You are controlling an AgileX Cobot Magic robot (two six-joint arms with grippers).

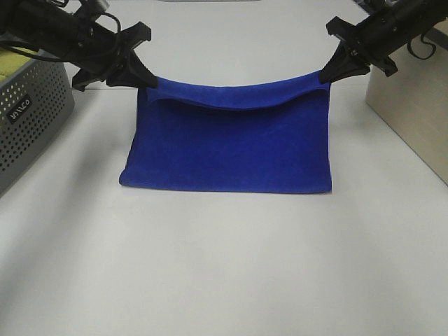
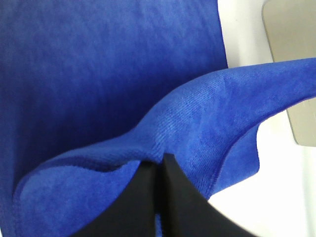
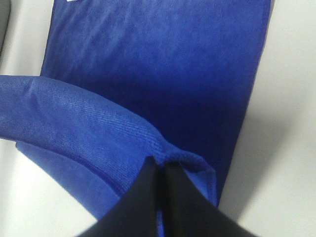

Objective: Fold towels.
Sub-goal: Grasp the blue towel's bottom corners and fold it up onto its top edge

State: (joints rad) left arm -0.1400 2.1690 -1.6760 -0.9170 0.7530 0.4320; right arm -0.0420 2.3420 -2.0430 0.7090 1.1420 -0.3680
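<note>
The royal-blue towel [image 1: 227, 143] is held up off the white table [image 1: 224, 266] by its two upper corners. Its lower fold rests on the table and the top edge sags between the grippers. My left gripper [image 1: 148, 82] is shut on the towel's upper left corner; in the left wrist view its black fingers [image 2: 170, 197] pinch the blue cloth [image 2: 98, 74]. My right gripper [image 1: 325, 75] is shut on the upper right corner; in the right wrist view its fingers [image 3: 148, 197] pinch the cloth [image 3: 158, 64]. A bit of white tag [image 3: 74, 1] shows at a far corner.
A grey perforated basket [image 1: 31, 119] with a yellow-green cloth [image 1: 12, 64] in it stands at the left edge. A beige box [image 1: 413, 112] stands at the right edge; it also shows in the left wrist view [image 2: 296, 49].
</note>
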